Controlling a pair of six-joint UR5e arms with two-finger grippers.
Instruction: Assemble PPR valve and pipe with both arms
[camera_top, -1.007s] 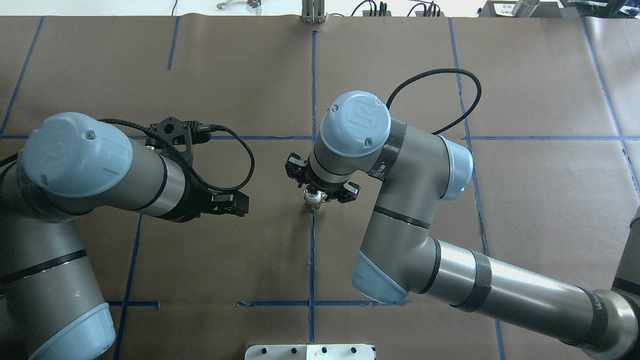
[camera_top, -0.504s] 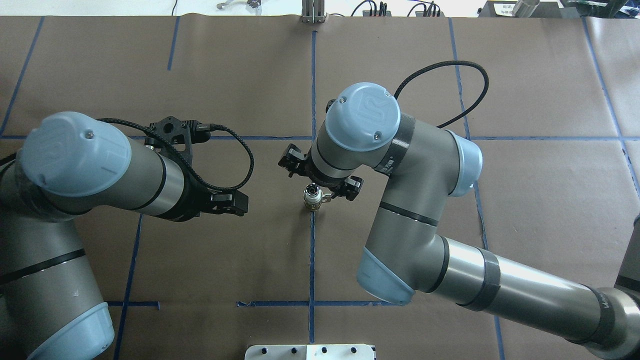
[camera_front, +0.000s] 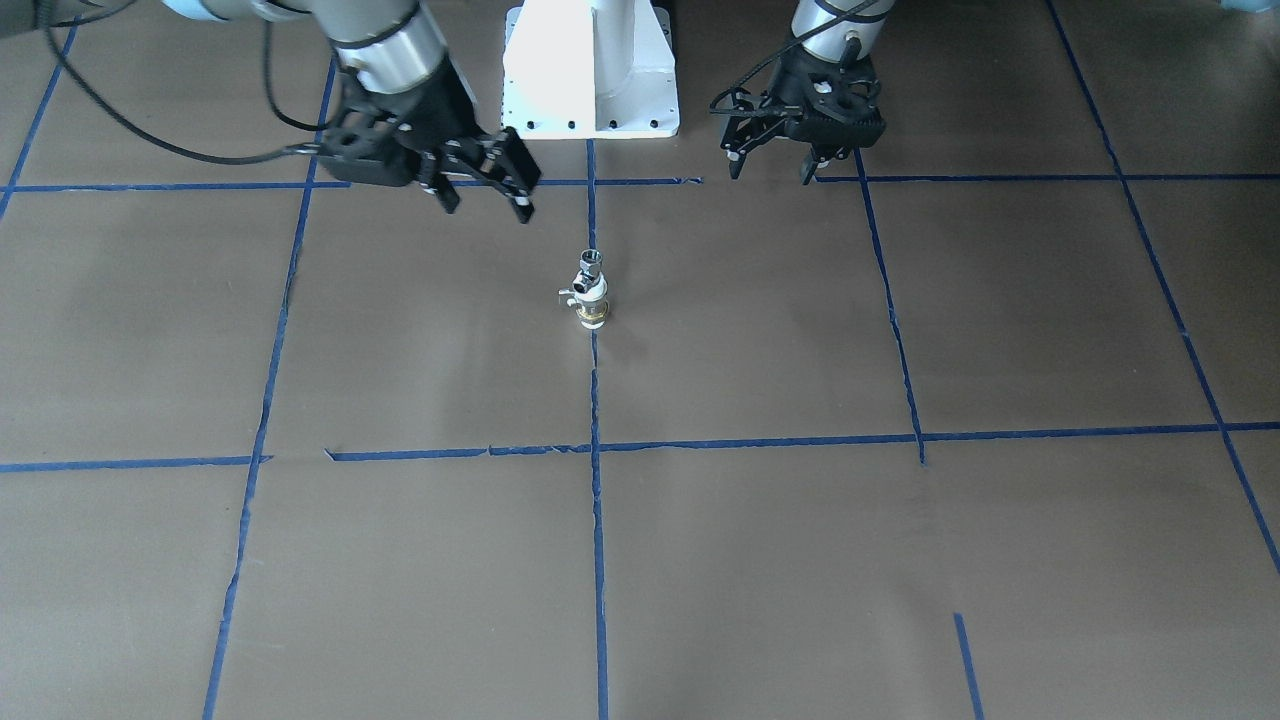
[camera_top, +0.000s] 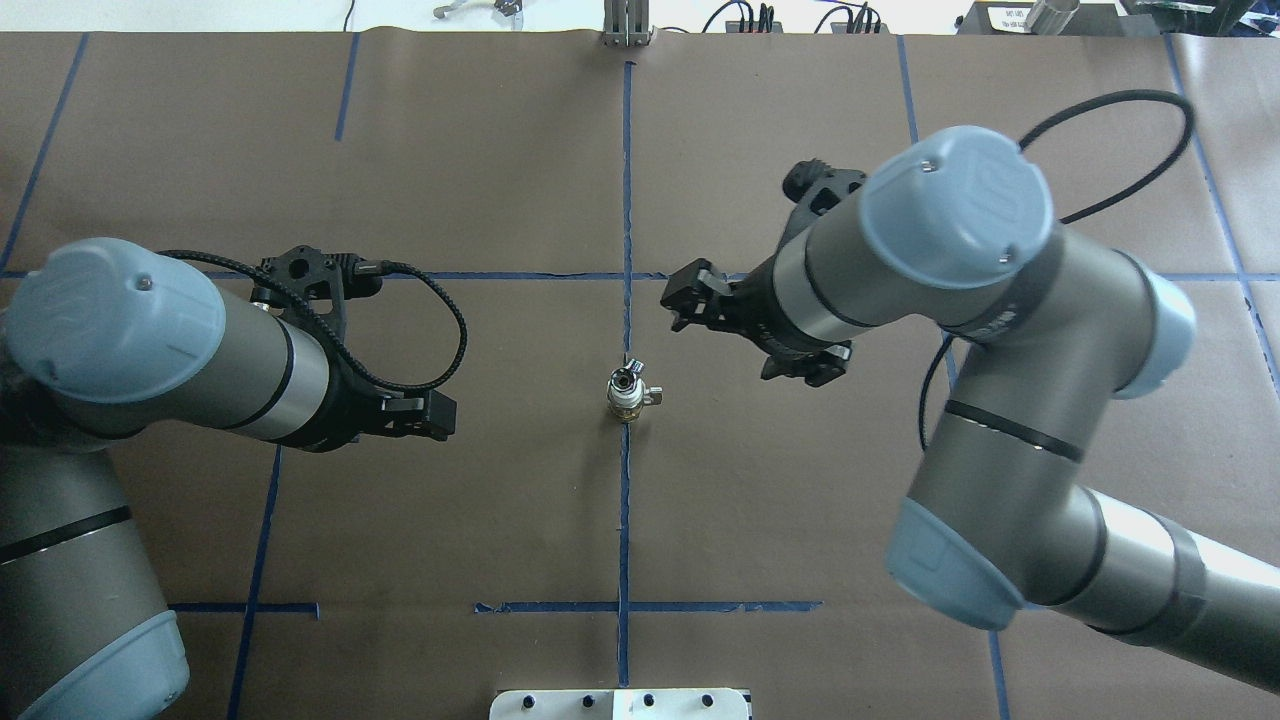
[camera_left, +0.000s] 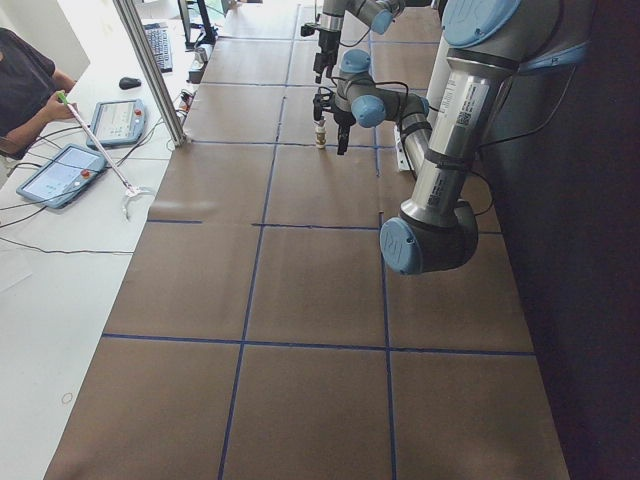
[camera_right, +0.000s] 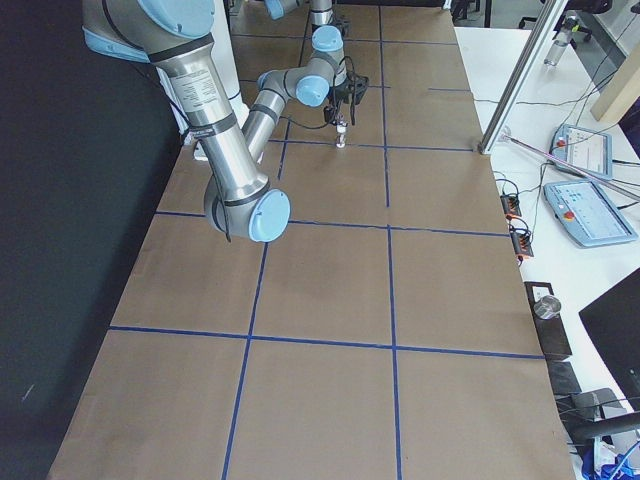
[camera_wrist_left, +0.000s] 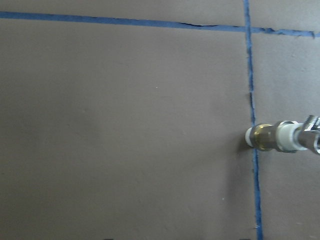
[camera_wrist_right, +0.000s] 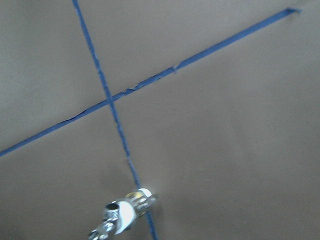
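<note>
One upright valve (camera_top: 625, 392), two arms (camera_top: 240, 365) (camera_top: 900, 260) apart

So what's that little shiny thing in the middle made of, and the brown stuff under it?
The valve looks mixed: a mirror-shiny silver top, likely metal; dull white bands, probably plastic; a yellowish gleaming ring near the base, maybe brass. The brown cover looks like matte paper, with no glare. Its blue lines seem to be tape, frayed in places.
</note>
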